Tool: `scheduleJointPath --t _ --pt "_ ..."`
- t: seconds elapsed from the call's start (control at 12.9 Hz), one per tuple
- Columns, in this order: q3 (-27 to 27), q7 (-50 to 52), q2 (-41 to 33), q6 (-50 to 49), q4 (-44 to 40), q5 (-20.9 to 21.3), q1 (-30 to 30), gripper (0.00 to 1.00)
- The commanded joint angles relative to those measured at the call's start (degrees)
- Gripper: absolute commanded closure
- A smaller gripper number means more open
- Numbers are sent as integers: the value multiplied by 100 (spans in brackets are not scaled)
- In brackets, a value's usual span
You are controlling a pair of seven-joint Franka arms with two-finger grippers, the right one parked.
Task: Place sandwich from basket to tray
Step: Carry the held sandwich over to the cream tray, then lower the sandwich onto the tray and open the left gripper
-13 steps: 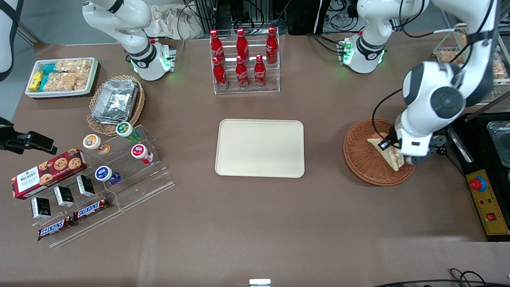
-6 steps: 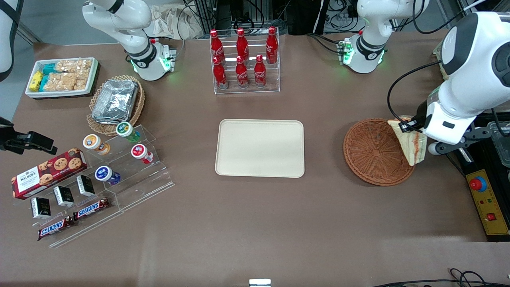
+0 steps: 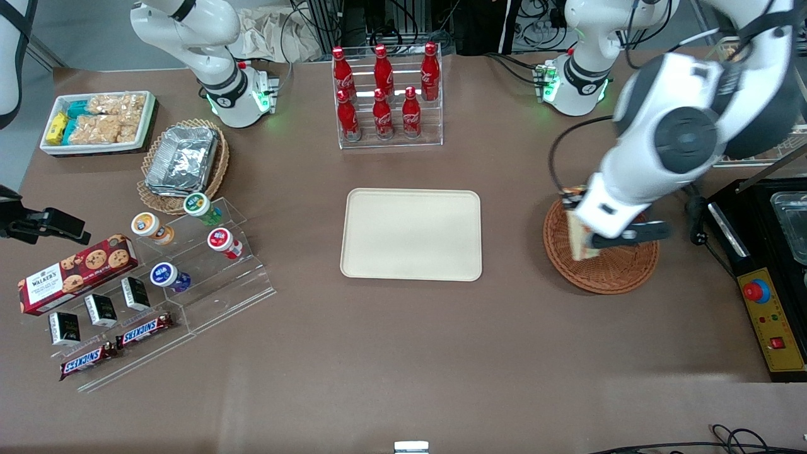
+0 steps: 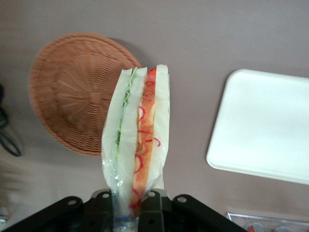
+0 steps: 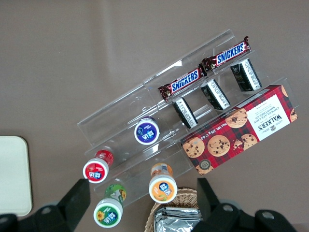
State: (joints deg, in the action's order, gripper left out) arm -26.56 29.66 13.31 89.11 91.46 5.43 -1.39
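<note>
The gripper (image 4: 130,205) hung above the basket's edge nearest the tray, its two fingers (image 4: 104,203) clamped on one sandwich (image 4: 137,145), which stuck out from them clear of the wicker. Directly beneath it sat one round wicker basket (image 4: 72,92), holding nothing. Farther from the gripper, toward the parked arm's end of the table, lay one cream tray (image 3: 411,234), also bare.

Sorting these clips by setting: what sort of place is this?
Likely a lab mock-up of a snack shop: cola bottles on a rack, Snickers bars on a stand. The tool holds the sandwich.
</note>
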Motion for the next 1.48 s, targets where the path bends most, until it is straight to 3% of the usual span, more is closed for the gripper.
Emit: scheduleJointPath --t 0.0,0.08,0.31,0.47,0.85,1.09,1.32,1.4 --pt "-864 329 670 18 -199 536 -10 100" --pt "-1094 652 969 175 -216 713 103 100" --pt "-1088 1399 1803 694 -234 1388 980 100" --pt "-1096 1867 2297 905 -321 1820 1149 100" --pt "-1070 2272 2808 1258 -357 2296 1334 100" --pt "-1061 2281 2879 1529 -313 2331 1334 100" --pt "-1044 2588 3089 1635 -295 2629 1352 94" --pt "-1044 2632 3125 1644 -295 2700 1352 80"
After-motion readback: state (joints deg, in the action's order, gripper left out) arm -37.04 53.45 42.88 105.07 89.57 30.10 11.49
